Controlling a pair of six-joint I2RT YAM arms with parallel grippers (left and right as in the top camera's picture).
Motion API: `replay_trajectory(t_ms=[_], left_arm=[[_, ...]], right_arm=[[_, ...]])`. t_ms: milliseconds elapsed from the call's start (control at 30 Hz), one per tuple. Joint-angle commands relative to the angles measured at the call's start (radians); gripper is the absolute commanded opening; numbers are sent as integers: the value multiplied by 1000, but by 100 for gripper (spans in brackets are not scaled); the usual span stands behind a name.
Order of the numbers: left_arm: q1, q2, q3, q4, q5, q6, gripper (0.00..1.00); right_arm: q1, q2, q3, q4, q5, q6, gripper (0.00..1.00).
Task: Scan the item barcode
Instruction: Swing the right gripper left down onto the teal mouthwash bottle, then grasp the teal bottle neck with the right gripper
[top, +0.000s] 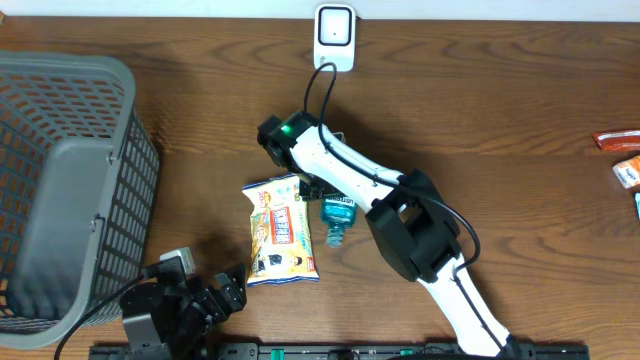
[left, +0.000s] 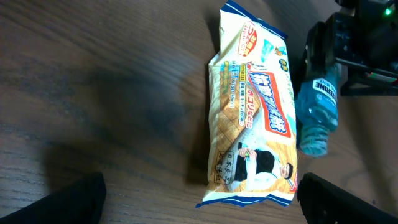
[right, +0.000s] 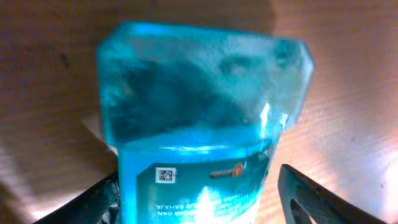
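Listing item: mouthwash bottle (right: 199, 93), clear blue plastic, part full of liquid, lying on its side mid-table, just right of the snack packet (top: 283, 230) and near-side of the white scanner (top: 333, 37), which stands well apart at the far edge.

Handling, as I judge it: rigid walls that will give a little under a squeeze; smooth and probably slippery; some weight from the liquid, which may slosh and shift the balance when tilted. Not fragile.

Where to hold: across the flat sides of the body at the labelled band, where the faces are broad and parallel. Keep the pads off the small square code (right: 165, 175) on the label, so it stays readable.

Right gripper (right: 199, 180): jaws spread and straddling the bottle body, one finger on each side. The left-hand finger looks to be at the wall; the right-hand one seems just clear of it. I judge this no firm pinch yet.

Left gripper (left: 200, 190): jaws spread wide, holding nothing, hovering at the near end of the snack packet.
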Motion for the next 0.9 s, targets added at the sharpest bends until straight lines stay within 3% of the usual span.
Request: replay_trajectory(t_ms=[0,200,400,500,633,767,867], left_arm=[[3,-2,-6,-39,10,17,98],[3,-2,-6,-39,10,17,98],[3,-2,-6,-39,10,17,98],[3,-2,-6,-39,10,17,98],[3,-2,-6,-39,10,17,98],[3,-2,-6,-39,10,17,98],[3,-2,-6,-39,10,17,98]], right_arm=[[-1,36,-28,-9,-27,1,67],[-2,36,-102,29,-93,-7,51],[-12,36,-163,106,-204,-193,33],[-28,35,-157,109,-235,-267,33],[-62,35,-157,120,-352,-470,32],[-108,35,-157,119,-484,-718,23],[-138,35,-157,113,-497,-776,23]])
